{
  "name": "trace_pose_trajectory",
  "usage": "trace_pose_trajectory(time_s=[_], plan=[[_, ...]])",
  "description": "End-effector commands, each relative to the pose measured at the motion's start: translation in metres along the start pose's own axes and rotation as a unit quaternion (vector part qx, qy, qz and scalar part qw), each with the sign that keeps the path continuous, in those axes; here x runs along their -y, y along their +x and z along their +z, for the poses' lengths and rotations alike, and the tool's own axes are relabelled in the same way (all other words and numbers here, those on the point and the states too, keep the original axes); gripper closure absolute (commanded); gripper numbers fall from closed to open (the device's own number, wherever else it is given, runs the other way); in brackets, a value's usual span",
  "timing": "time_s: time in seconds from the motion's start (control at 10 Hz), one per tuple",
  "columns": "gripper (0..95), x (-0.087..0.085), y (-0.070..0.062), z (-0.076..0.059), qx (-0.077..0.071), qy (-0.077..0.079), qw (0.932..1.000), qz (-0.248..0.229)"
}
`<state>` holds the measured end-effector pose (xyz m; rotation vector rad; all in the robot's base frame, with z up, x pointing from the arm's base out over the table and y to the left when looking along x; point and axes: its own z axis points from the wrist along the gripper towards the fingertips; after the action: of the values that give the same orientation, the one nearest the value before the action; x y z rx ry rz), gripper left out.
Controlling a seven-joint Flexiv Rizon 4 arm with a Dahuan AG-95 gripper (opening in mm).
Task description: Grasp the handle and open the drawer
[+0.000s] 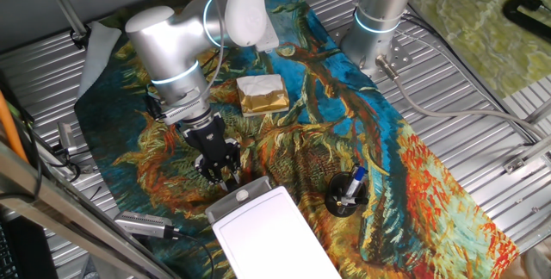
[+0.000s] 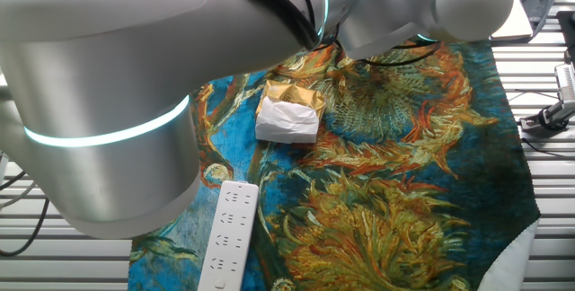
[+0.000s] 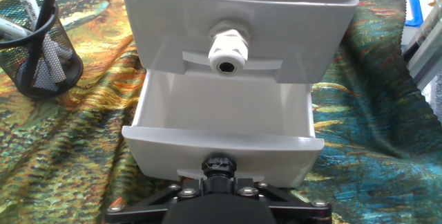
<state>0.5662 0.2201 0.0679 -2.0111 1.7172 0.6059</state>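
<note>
The hand view shows a white box with two drawers. The upper one is closed, with a round white knob on its front. The lower drawer is pulled out, and its white inside is empty. My gripper presses against the middle of its front panel, closed around the handle there, and the handle still shows above its black body. In one fixed view my gripper points down at the front edge of the white box. In the other fixed view my arm hides both the box and the gripper.
A black mesh pen holder stands left of the box and also shows in one fixed view. A gold-and-white block lies behind my arm. A white power strip lies on the patterned cloth. A second arm's base stands at the back.
</note>
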Motion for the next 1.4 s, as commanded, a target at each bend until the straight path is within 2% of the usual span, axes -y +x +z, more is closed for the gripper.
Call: trace_pose_trajectory(time_s=[0.1,1.4], plan=[[95.0,0.0002,-0.0001,0.0002,0.000,0.000,1.0000,0.001],[95.0,0.0002,-0.0001,0.0002,-0.003,0.001,1.0000,0.009]])
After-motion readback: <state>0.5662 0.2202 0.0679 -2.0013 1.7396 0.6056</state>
